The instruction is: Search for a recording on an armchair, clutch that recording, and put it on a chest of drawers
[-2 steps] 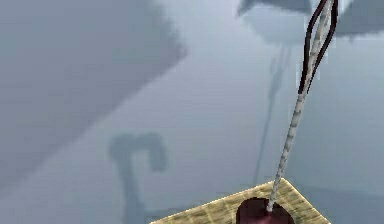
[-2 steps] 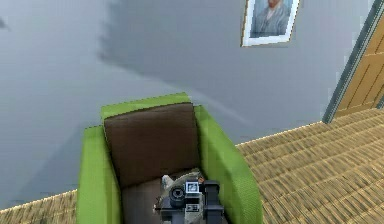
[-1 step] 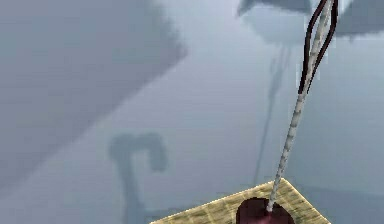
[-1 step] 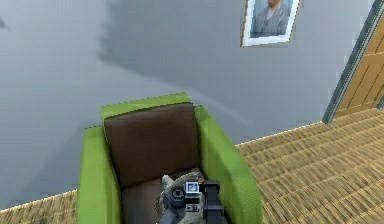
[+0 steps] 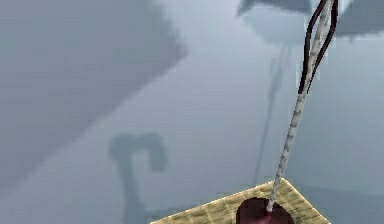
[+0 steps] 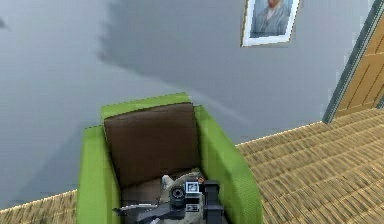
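**One step of three judged complete: armchair located**

The lime-green upholstered armchair with brown cushions (image 6: 226, 160) stood directly in front of the arm. The hand (image 6: 140, 209) sat low at the seat. Its state could not be told, nor whether it held anything. A small pale shape (image 6: 178, 181) on the seat could not be confirmed as the recording. Judged outstanding: a secure pickup, then finding the chest of drawers and placing the recording on it.

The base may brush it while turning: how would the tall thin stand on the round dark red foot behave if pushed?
The stand would probably tip easily: its pole is long and slim over a small foot. It likely weighs little for its height. The woven rug beneath may grip the foot, favouring toppling over sliding.
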